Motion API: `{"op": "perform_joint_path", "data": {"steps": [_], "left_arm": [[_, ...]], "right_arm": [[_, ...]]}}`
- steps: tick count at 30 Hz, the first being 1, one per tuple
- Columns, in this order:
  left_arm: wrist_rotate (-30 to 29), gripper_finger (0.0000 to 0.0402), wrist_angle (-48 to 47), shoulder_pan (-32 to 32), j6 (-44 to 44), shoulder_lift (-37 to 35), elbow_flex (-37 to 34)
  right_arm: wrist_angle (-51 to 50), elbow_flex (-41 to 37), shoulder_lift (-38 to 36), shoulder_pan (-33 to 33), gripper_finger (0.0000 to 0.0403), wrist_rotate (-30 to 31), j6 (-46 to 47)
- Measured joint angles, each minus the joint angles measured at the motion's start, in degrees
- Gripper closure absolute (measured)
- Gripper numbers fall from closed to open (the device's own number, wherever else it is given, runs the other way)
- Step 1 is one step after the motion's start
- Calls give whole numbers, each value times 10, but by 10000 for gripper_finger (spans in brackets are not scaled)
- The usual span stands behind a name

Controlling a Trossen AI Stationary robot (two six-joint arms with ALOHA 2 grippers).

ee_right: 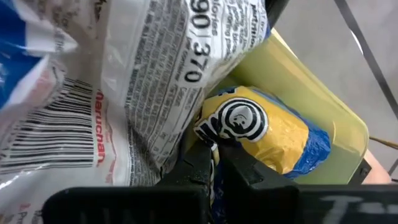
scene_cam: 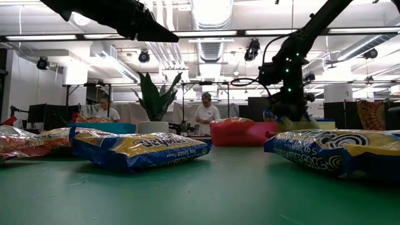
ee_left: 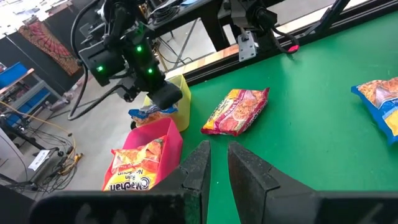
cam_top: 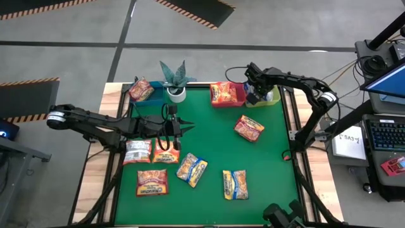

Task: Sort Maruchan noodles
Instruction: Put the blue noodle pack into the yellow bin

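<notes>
My right gripper is at the table's far right, over the yellow-green bin, shut on a blue-and-yellow noodle packet. A second packet, its white printed back showing, stands in that bin. My left gripper hovers over the table's left middle. Its fingers are nearly together, with nothing between them. Several packets lie flat on the green table: a red-orange one, a white-backed one, an orange one, a red one and two blue-and-yellow ones. My right gripper pinches the blue-and-yellow packet between its two fingers at the crumpled end beside the round black-and-white mark. The fingers come from above, pointing steeply down. The packet hangs below them inside the yellow-green bin. Whether it rests on the bin's floor I cannot tell.
A red bin holding a packet stands left of the yellow-green bin, and a blue bin with a packet is at the far left. A potted plant stands between the blue and red bins. People work in the room beyond the table.
</notes>
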Motion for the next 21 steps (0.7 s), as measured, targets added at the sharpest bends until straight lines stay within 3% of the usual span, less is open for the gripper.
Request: {"op": "perform_joint_path", "data": {"steps": [13,21], "left_arm": [[0,364,0,0,-2,0,0],[0,364,-3,0,-3,0,0]], "right_arm": [[-40,55,-4,0,291,0,46],[-85,58,-4,0,286,67,41]]}}
